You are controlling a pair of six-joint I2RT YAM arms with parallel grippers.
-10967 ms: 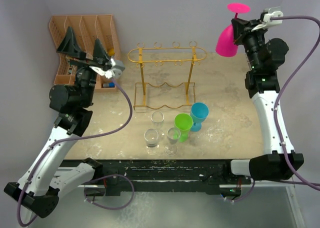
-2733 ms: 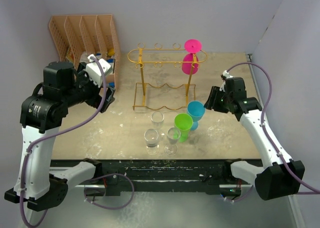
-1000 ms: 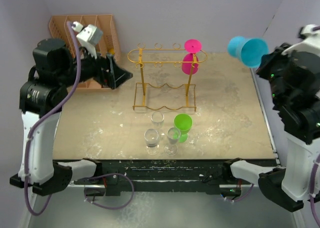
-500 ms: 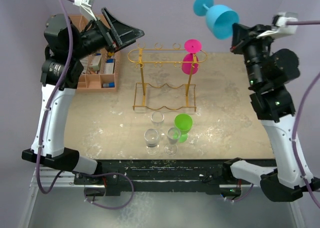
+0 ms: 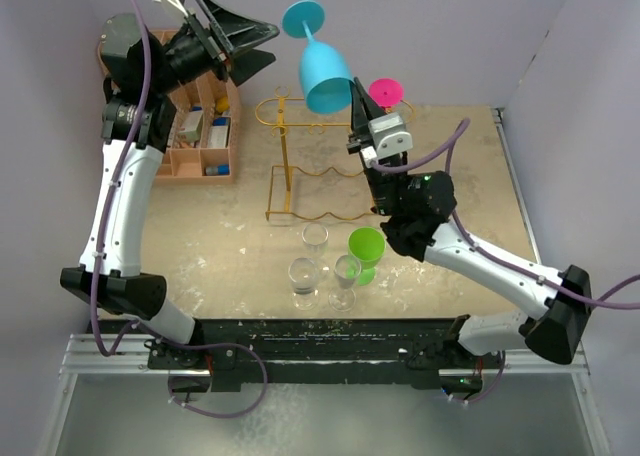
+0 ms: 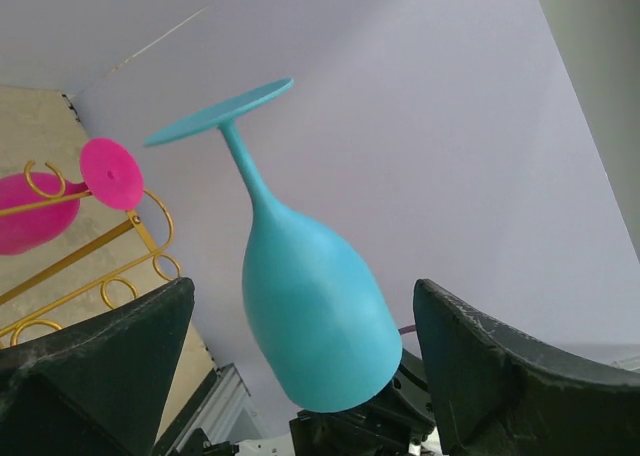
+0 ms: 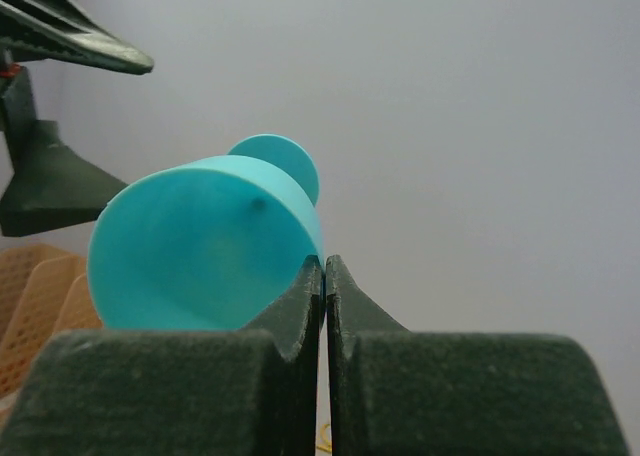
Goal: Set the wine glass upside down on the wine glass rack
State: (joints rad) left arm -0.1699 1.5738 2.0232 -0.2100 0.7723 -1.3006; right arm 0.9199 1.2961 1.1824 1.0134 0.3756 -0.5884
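Handover pose: right gripper (image 7: 324,266) pinched shut on the blue wine glass (image 5: 325,74) rim, foot up, raised above the wine glass rack (image 5: 285,104). Left gripper (image 5: 272,44) spread wide beside the stem, empty. I'd guess it's positioned for a stem regrip before hanging.

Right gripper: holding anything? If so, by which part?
Yes. The right gripper is pinched shut on the blue wine glass, gripping the rim of its bowl, foot uppermost.
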